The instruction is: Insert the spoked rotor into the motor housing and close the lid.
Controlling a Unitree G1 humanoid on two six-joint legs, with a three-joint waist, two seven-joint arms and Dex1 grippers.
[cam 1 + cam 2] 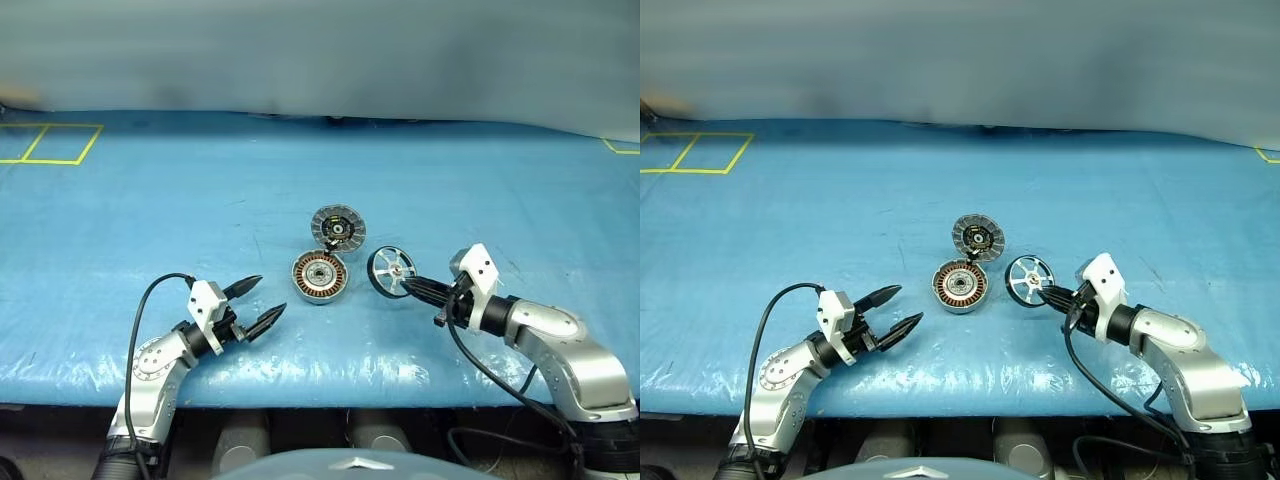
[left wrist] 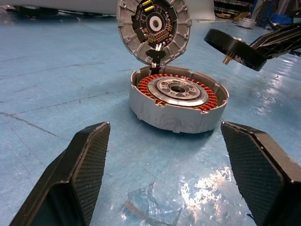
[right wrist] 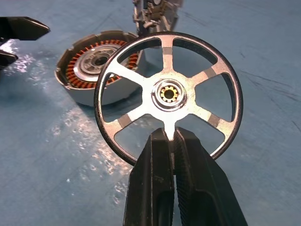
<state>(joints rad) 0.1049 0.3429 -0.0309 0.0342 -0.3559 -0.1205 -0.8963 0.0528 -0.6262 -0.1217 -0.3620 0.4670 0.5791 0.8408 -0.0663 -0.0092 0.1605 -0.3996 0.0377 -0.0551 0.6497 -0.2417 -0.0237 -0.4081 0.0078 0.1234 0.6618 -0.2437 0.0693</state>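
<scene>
The motor housing (image 1: 320, 277) lies flat on the blue table cover (image 1: 150, 210), open side up, and its ring of copper-orange windings and its silver hub are visible. The lid (image 1: 338, 228) is joined to the far edge of the housing and stands open, tilted back, with its inner face turned toward the robot.

The spoked rotor (image 1: 391, 271) is just to the right of the housing, lifted above the cover and not touching the housing. It is tilted so that its spokes face up and toward the robot. The right gripper (image 3: 171, 141) has its two black fingers pressed together on the rotor, pinching one spoke and the rim at the side far from the housing.

The left gripper (image 1: 256, 304) is to the left of the housing and nearer to the robot. Its fingers are spread wide and point toward the housing, with nothing between them.
</scene>
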